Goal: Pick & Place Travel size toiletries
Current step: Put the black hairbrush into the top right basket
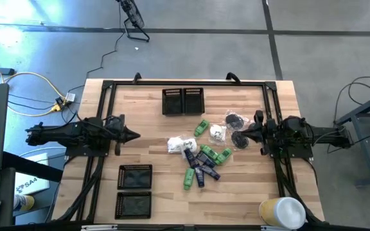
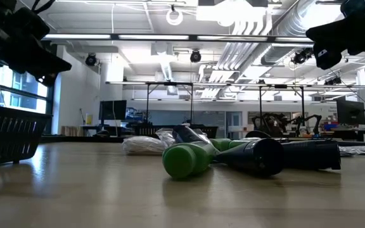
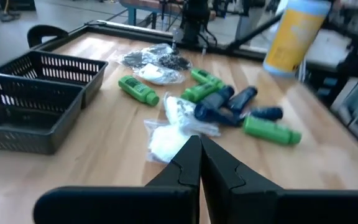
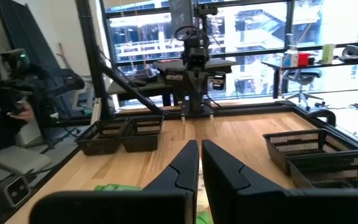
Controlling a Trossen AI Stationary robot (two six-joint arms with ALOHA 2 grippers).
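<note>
In the high view, four black mesh rectangular trays [image 1: 135,177] flank a centre-frame heap on the wooden surface [image 1: 153,138] of four bright green tubes [image 1: 189,179], about four dark navy tubes [image 1: 205,170], white crinkly packets [image 1: 174,144] and two clear bags of dark round pieces [image 1: 234,119], between the closed, empty left claw [image 1: 135,135] and right claw [image 1: 236,136].

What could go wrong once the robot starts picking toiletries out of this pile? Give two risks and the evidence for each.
1. The green tubes and navy tubes lie touching and crossed in one heap, so a gripper closing on one may drag or roll its neighbours.
2. The white packets and clear bags of dark pieces look thin and crinkly, so they may slip. Both the left gripper and right gripper are shut and must open first.
</note>
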